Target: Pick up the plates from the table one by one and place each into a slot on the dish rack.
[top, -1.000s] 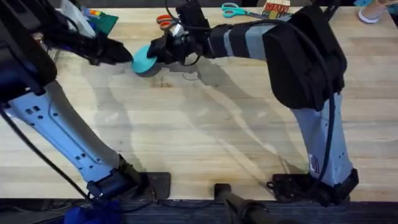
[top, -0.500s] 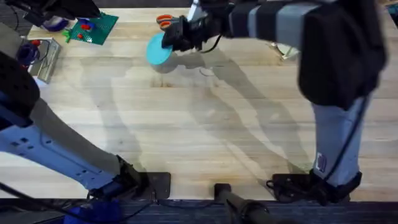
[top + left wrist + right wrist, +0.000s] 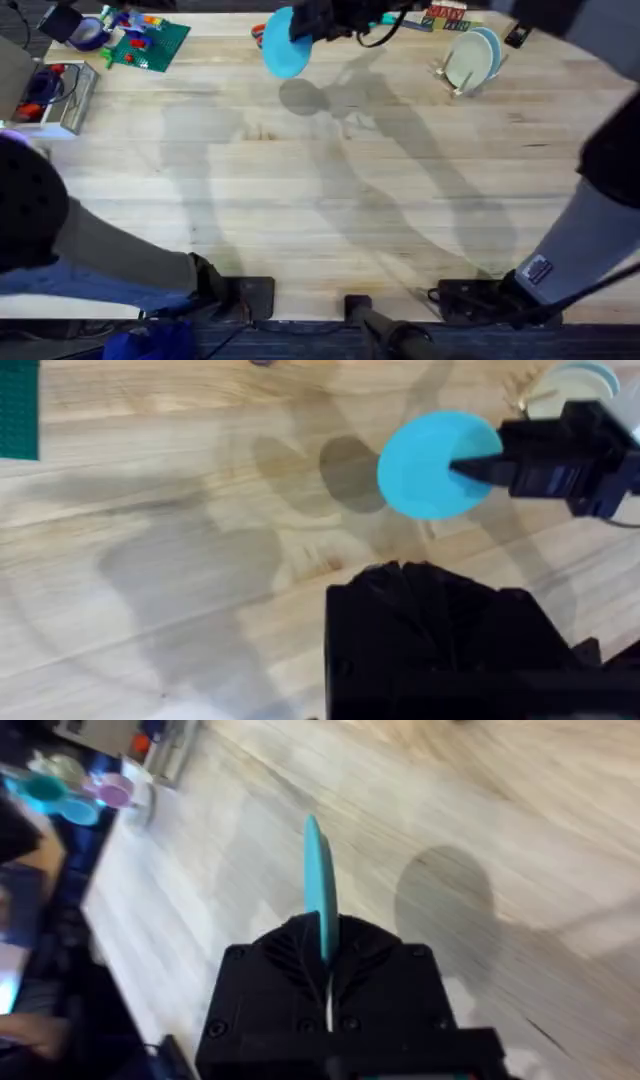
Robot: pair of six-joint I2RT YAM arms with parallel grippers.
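A bright cyan-blue plate (image 3: 285,45) hangs above the table (image 3: 330,200) near its far edge, casting a round shadow on the wood. My right gripper (image 3: 312,24) is shut on the plate's rim. In the right wrist view the plate (image 3: 318,885) stands edge-on between the right gripper (image 3: 325,948)'s fingers. The left wrist view shows the plate (image 3: 430,465) with the right gripper (image 3: 478,468) clamped on its side. The dish rack (image 3: 447,76) stands at the far right with a cream plate (image 3: 463,60) and a pale blue one upright in it. The left gripper (image 3: 430,630) shows as a dark mass.
A green baseplate (image 3: 152,42) with small bricks lies at the far left. An open box (image 3: 50,95) sits at the left edge. Orange scissors (image 3: 258,33) lie behind the held plate. My left arm looms large at the lower left.
The right gripper lifted the cyan plate and carried it toward the far edge and slightly rightward. The left arm drew back from the plate and rose close under the camera.
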